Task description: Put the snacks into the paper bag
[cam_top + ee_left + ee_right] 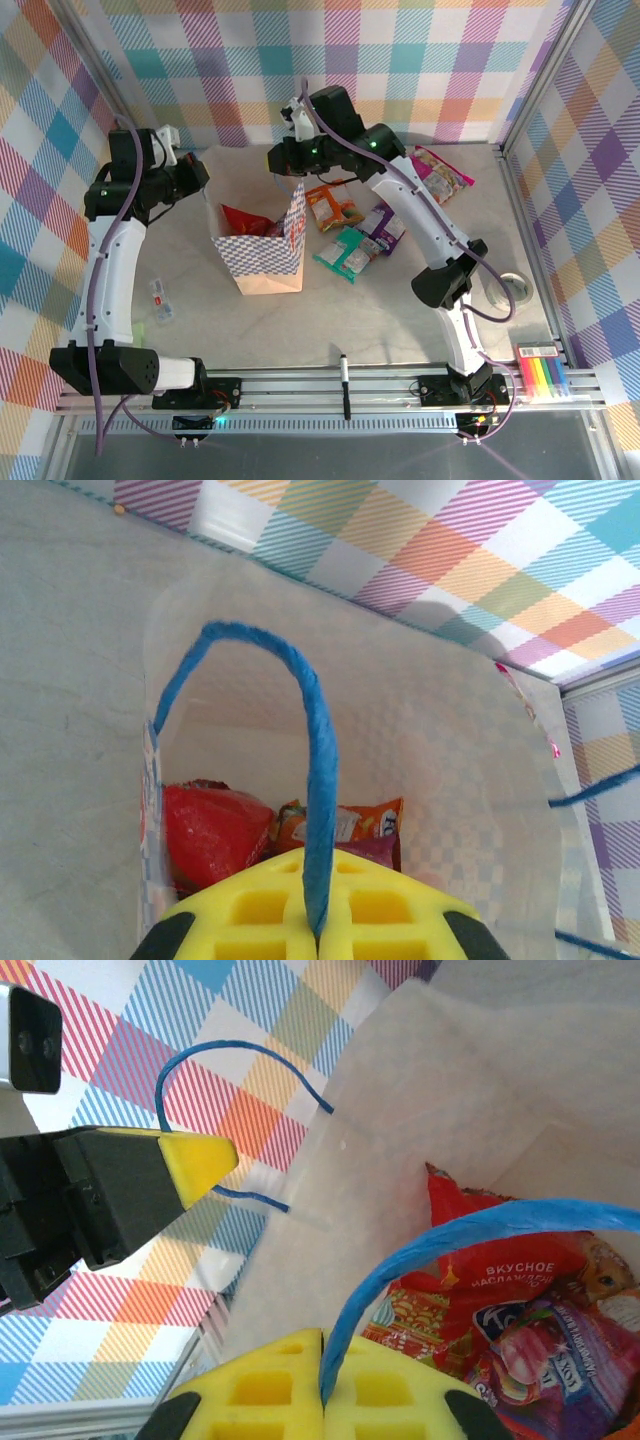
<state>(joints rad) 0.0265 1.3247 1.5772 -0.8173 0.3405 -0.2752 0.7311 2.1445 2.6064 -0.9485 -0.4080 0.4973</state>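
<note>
Pincers (318, 935) (322, 1382) on opposite paper bag (262, 265) handles (322, 780)

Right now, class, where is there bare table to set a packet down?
Bare: table strip bordered by the paper bag, teal packet and black marker. Crowded: right of the bag, around the orange packet and purple packet.
</note>
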